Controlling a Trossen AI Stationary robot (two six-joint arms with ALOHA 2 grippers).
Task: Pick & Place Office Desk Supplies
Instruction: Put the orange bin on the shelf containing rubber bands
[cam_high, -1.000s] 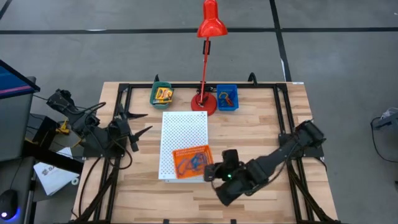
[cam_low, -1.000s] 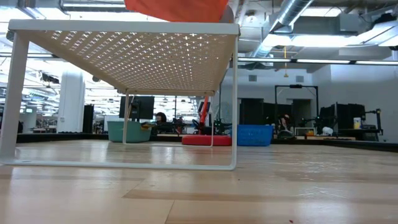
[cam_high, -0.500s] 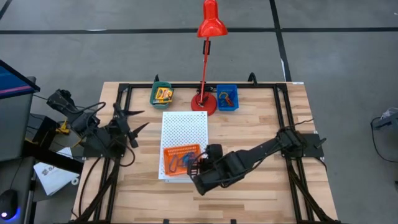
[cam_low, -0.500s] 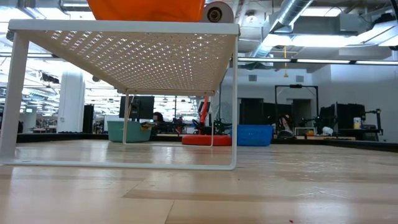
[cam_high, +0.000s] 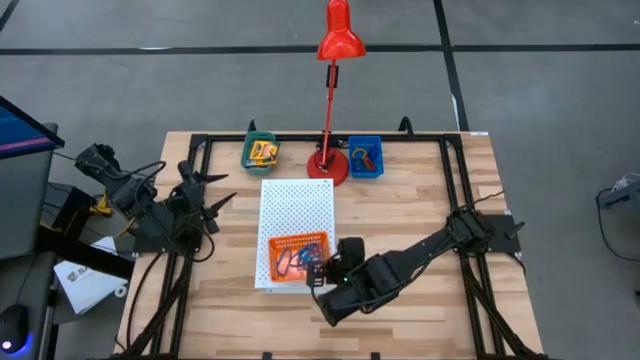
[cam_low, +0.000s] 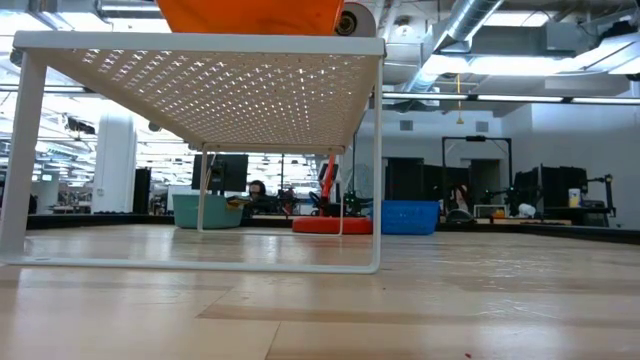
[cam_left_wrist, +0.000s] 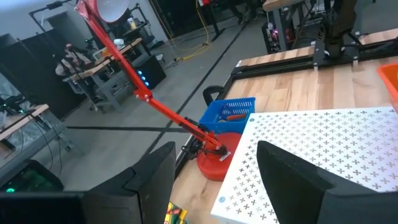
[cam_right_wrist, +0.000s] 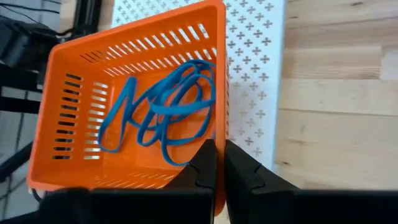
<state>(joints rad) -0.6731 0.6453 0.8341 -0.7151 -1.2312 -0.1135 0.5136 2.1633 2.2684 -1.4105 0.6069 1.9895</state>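
An orange slotted bin (cam_high: 290, 246) sits over the near end of the white perforated board (cam_high: 296, 205). Several blue loops (cam_right_wrist: 168, 112) lie in it. My right gripper (cam_high: 322, 270) is at the bin's right side, shut on its wall. In the low view the bin's bottom (cam_low: 250, 15) is level with the board's top. A green bin (cam_high: 260, 151) at the far edge holds yellow printed boxes. A blue bin (cam_high: 365, 156) holds small red and yellow items. My left gripper (cam_high: 205, 192) waits open, off the board's left side. My right gripper pinches the orange bin's right wall at its rim (cam_right_wrist: 221, 134), one finger (cam_right_wrist: 204, 171) inside the bin and the other outside. The fingers come from the table's right and near side, slanting down. The bin stays level over the board.
The red desk lamp stands with its base (cam_high: 328, 166) between the green and blue bins, its stem rising over the far edge. A black frame (cam_high: 452, 190) runs round the table. Bare wood lies to the right of and in front of the board.
My right gripper has carried the orange bin toward the table's left, from overhanging the board's near right corner to farther onto the board. The bin has turned from askew to square with the board. My left gripper has shifted slightly.
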